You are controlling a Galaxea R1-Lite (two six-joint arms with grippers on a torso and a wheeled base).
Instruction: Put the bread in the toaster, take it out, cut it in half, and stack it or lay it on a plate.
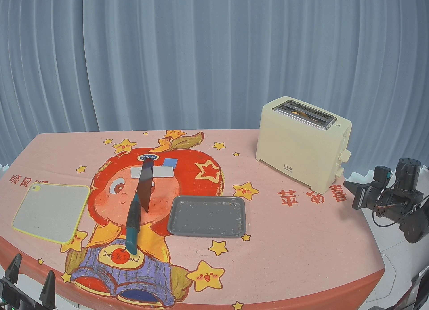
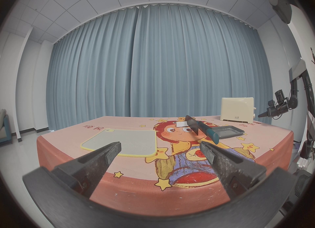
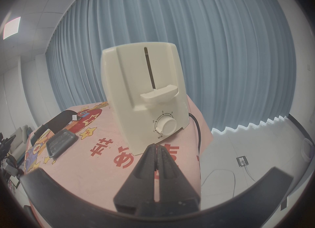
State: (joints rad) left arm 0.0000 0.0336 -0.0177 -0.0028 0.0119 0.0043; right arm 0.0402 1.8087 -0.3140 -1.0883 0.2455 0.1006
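your right gripper (image 3: 157, 148) is pinched closed facing the toaster lever (image 3: 159, 94), likely to nudge it; your left gripper (image 2: 159, 146) hangs spread wide.

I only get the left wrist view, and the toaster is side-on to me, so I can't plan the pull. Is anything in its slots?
Observer: Yes. In the head view, something yellowish, probably the bread, sits low in one slot of the toaster.
Operator: Good. Where is the lever? I can't see that end.
Observer: In the right wrist view, the lever sits at the bottom of its track.
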